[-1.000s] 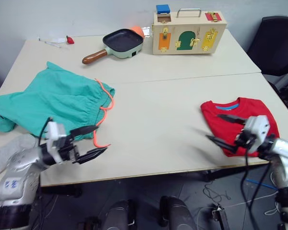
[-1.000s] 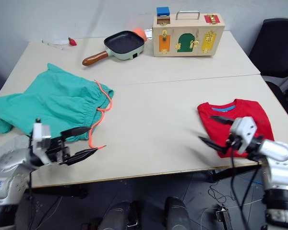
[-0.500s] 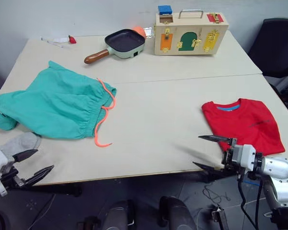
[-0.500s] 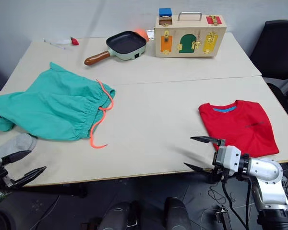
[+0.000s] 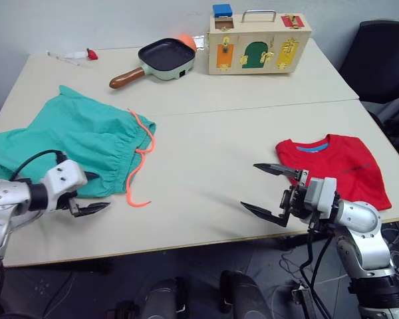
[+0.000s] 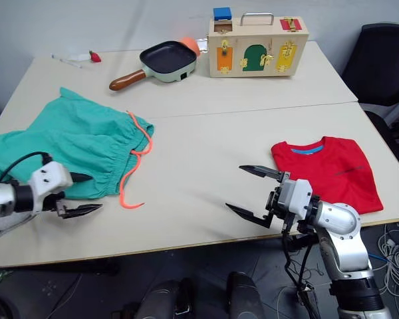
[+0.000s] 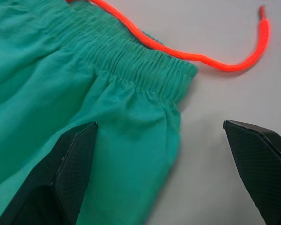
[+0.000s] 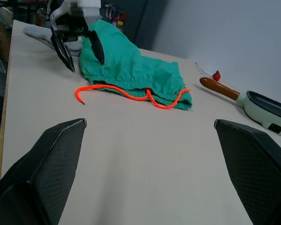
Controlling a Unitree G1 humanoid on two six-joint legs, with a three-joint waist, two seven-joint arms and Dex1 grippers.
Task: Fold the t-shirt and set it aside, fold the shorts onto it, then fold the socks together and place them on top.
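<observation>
Shorts (image 5: 73, 143) lie spread at my left on the worktop (image 5: 206, 159), my left gripper (image 5: 86, 193) at their near waistband corner, jaws apart. T-shirt (image 5: 332, 167) sits folded at my right; right gripper (image 5: 269, 191) hovers beside it, jaws wide apart.

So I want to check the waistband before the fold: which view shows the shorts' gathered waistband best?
The left wrist view: the shorts lie right under the open left gripper, showing the waistband's gathers and the orange drawstring closely. The eye views show the whole garment spread out on the table; the right wrist view shows it far off.
</observation>
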